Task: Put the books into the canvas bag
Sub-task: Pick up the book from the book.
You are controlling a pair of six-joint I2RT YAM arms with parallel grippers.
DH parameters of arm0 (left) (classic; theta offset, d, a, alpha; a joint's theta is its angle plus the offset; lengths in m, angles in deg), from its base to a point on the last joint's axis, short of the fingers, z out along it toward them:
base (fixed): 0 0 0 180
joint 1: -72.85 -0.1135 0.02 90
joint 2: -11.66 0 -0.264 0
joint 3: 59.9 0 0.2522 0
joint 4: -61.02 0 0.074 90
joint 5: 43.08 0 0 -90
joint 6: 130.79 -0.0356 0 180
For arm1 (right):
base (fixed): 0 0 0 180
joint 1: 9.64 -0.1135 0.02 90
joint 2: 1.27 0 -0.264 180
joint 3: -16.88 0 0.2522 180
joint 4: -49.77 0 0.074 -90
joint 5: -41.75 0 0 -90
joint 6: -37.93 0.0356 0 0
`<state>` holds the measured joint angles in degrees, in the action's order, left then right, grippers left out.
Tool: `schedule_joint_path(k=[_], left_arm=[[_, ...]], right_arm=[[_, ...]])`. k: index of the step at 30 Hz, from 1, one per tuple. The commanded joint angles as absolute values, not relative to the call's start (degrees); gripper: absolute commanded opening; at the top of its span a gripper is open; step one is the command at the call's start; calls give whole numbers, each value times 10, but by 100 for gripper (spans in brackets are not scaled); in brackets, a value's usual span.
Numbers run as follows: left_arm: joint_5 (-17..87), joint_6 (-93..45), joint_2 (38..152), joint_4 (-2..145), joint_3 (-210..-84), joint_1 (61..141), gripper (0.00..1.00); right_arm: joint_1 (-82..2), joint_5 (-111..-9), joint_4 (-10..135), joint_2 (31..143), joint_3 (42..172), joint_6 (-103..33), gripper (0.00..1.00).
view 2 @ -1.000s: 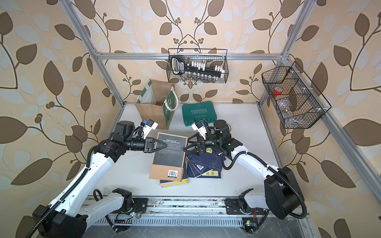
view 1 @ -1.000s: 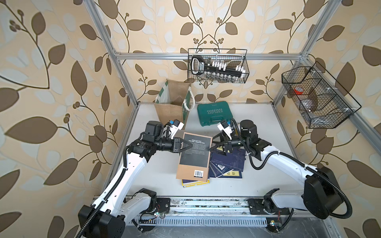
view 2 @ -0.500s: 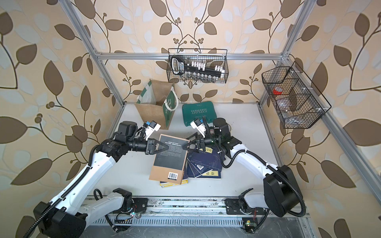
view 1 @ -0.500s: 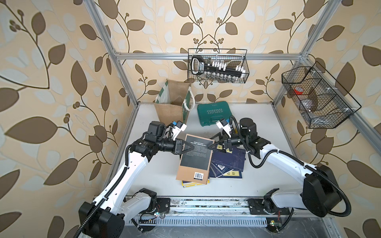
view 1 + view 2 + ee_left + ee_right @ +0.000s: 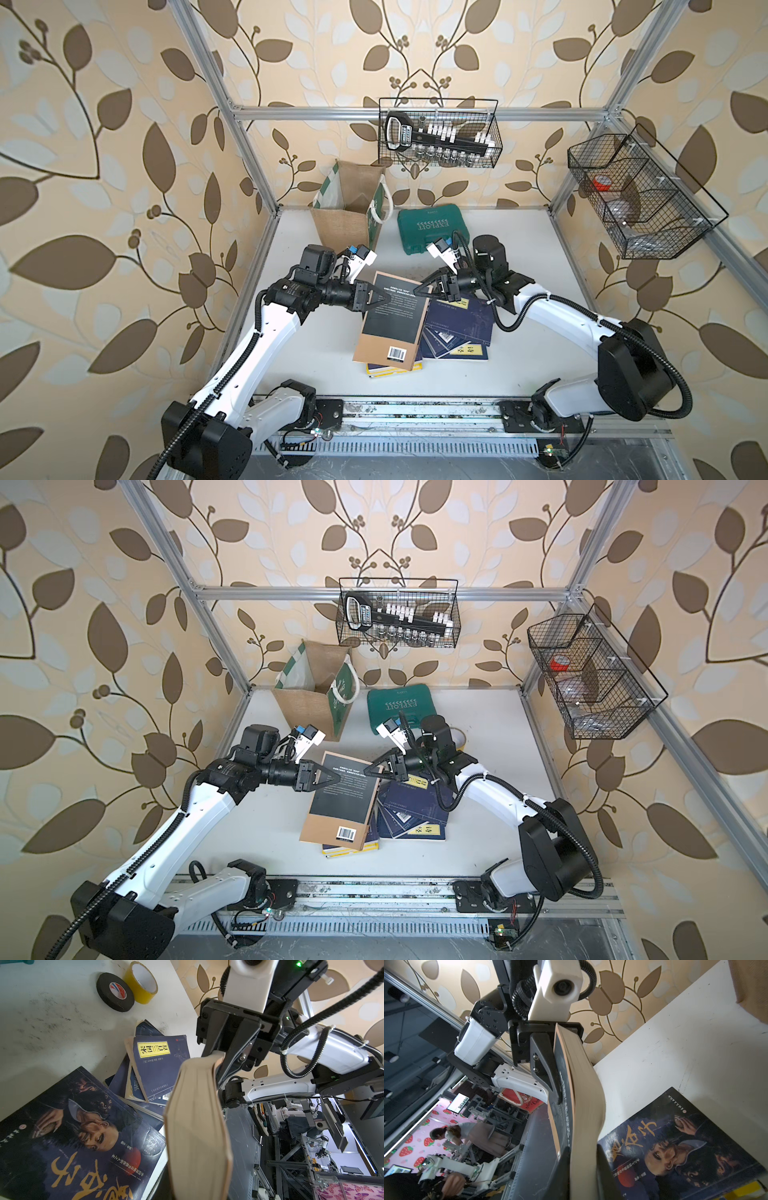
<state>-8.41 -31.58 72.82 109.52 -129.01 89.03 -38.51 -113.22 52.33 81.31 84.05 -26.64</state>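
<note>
Early days: the boxy tan burlap bag (image 5: 347,210), at eleven o'clock on the white table (image 5: 519,257), shows no book inside. Left pincer (image 5: 383,298) and right pincer (image 5: 419,290) both clamp the tan-and-black paperback (image 5: 392,328) mid-table, far edge raised — the navy paperbacks (image 5: 459,328) at its four o'clock lie unpacked.

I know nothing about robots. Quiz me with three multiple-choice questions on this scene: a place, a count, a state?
1. Where is the canvas bag? A) beside the green case B) on a shelf C) on the floor
2. How many tape rolls lie on the table? A) none B) two C) five
3. The right gripper is: A) wide open B) shut on the tan-and-black book C) holding tape

1 A: they stand side by side. 2 B: one black roll, one yellow roll. 3 B: its jaws pinch the book's corner.
</note>
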Motion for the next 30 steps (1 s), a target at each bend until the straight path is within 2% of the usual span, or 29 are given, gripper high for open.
schedule_joint_path(k=[1,4,5,6,8,13,18,23,30], left_arm=[[-87,-306,735,1064,-1315,896,20],[-77,-292,745,1054,-1319,896,32],[-72,-286,748,1049,-1321,896,38],[-61,-278,750,1048,-1325,896,49],[-17,-266,753,1053,-1338,895,98],[177,-209,765,1083,-1392,889,99],[319,-140,859,1179,-1516,869,99],[374,-65,979,1262,-1655,824,99],[479,-3,1049,1257,-1739,792,99]], right_arm=[[-393,-1164,532,809,868,-295,0],[-385,-1160,541,798,872,-301,0],[-381,-1155,541,794,873,-300,0],[-375,-1150,541,789,874,-298,0],[-360,-1132,541,776,875,-293,0],[-321,-1067,535,737,878,-273,0],[-303,-971,566,692,881,-296,0],[-293,-926,587,651,873,-317,0],[-288,-923,597,608,848,-329,0]])
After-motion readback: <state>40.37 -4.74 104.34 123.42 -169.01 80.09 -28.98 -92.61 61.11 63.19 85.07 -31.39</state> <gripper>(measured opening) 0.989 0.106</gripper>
